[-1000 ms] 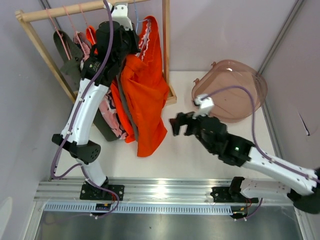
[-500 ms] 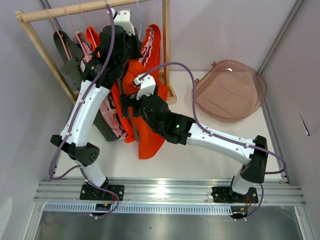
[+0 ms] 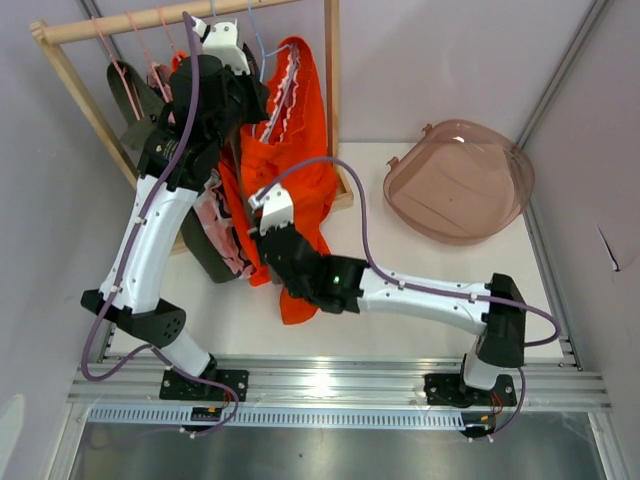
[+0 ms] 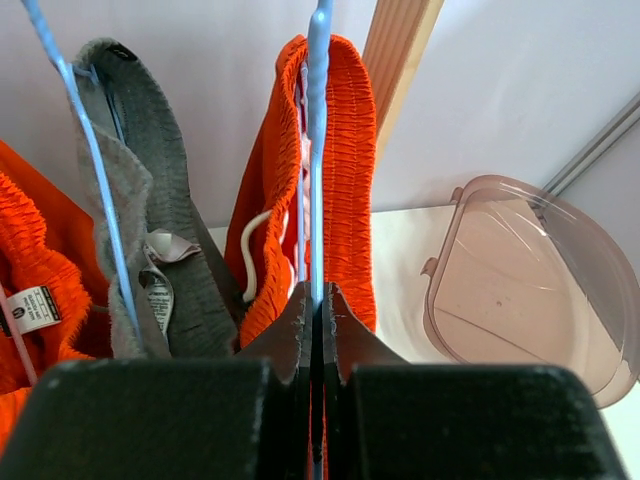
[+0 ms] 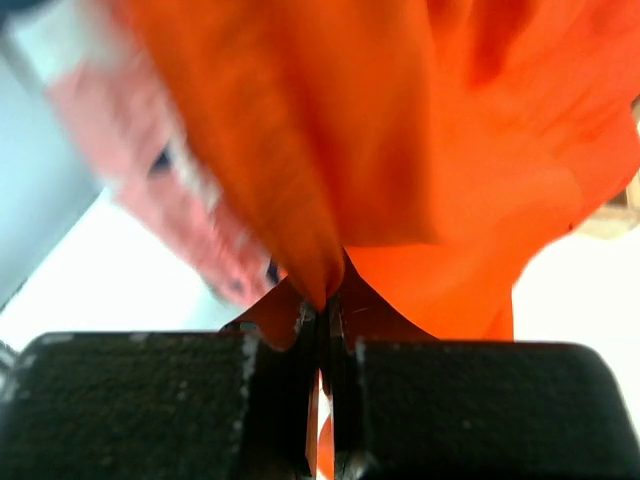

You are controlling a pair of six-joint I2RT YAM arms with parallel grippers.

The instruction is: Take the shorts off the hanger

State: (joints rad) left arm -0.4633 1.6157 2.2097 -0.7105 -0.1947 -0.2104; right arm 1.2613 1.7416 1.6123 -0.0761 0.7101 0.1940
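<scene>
We see the left gripper [image 4: 316,305] raised at the wooden rack [image 3: 150,20]. Its jaws are pressed together on the thin blue hanger [image 4: 318,120] that carries the orange shorts [image 4: 345,190]. The waistband (ruched, with a white drawstring showing) is draped over the hanger wire, just beside the rack's upright post.

From above, these shorts hang in a long fold from the hanger toward the table [image 3: 400,270]. The right gripper [image 5: 322,312] is at their left side, lower down. Its jaws are closed and a fold of the orange cloth is pinched between them.

On the next hanger to the left hang the grey shorts [image 4: 180,240], and beyond them a second orange pair [image 4: 30,270] with a white label. In the overhead view the pink shorts [image 3: 218,222] and the olive shorts [image 3: 208,262] hang behind the left arm, partly hidden by it. In the right wrist view the pink pair is only a blur at the left.

A clear brown tub [image 3: 460,180] lies on the table to the right, well apart from the rack.
</scene>
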